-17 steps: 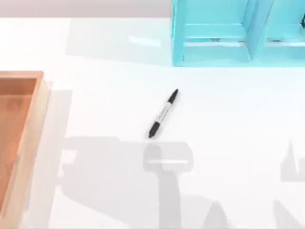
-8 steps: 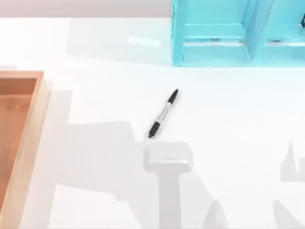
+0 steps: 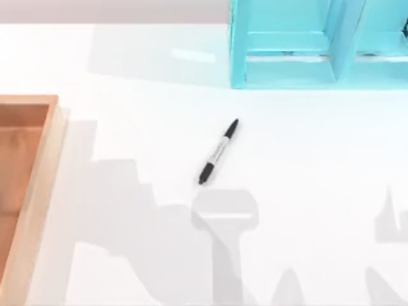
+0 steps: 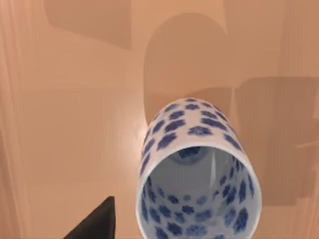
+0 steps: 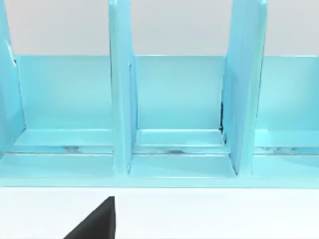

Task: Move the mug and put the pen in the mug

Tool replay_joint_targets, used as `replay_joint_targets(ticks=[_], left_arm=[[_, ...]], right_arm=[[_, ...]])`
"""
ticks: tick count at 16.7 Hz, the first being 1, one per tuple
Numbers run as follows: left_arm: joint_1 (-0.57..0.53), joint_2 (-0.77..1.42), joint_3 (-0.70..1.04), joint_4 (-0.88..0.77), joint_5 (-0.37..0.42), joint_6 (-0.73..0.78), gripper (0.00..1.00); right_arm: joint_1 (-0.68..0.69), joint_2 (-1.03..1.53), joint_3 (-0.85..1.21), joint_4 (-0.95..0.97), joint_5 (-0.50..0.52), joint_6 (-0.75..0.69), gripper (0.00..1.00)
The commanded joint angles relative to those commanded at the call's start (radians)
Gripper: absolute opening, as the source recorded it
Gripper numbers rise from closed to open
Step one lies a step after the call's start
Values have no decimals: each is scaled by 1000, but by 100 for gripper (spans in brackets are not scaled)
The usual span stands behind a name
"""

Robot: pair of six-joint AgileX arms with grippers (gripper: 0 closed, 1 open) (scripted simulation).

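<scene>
Since a second ago the pen [image 3: 218,152] has not stirred. What has changed is the grey shadow across the lower left of the white table [image 3: 306,159]: it was a broad block then, and is now a stepped shape drawn in toward the lower middle. The shadow patch just below the pen has kept its place.

The wooden tray [image 3: 38,185] sits at the left edge of the top view, its pale rim running down the frame. In the left wrist view its inside [image 4: 75,99] lies under the camera, and the mug [image 4: 197,169], white with blue flowers, stands over that wooden floor with its open mouth toward the camera. It holds nothing. Whether it rests on the tray or is lifted off it, I cannot tell.

The turquoise organiser [image 3: 319,44] stands at the upper right of the top view. The right wrist view looks straight into its upright compartments [image 5: 179,109], and nothing lies in them.

One dark finger of the left gripper [image 4: 94,221] shows just beside the mug, apart from its wall. Whether that gripper is spread or pressed together I cannot tell, nor for the right gripper [image 5: 94,221], whose dark finger shows before the organiser, over the table.

The pen lies slantwise mid-table, cap end toward the upper right, well apart from tray and organiser.
</scene>
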Motion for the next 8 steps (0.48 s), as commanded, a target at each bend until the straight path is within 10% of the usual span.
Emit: replay_joint_targets(ticks=[8], left_arm=[[4, 41, -129, 161, 0, 4, 100]], right_arm=[[0, 0, 0, 0, 0, 0, 100]])
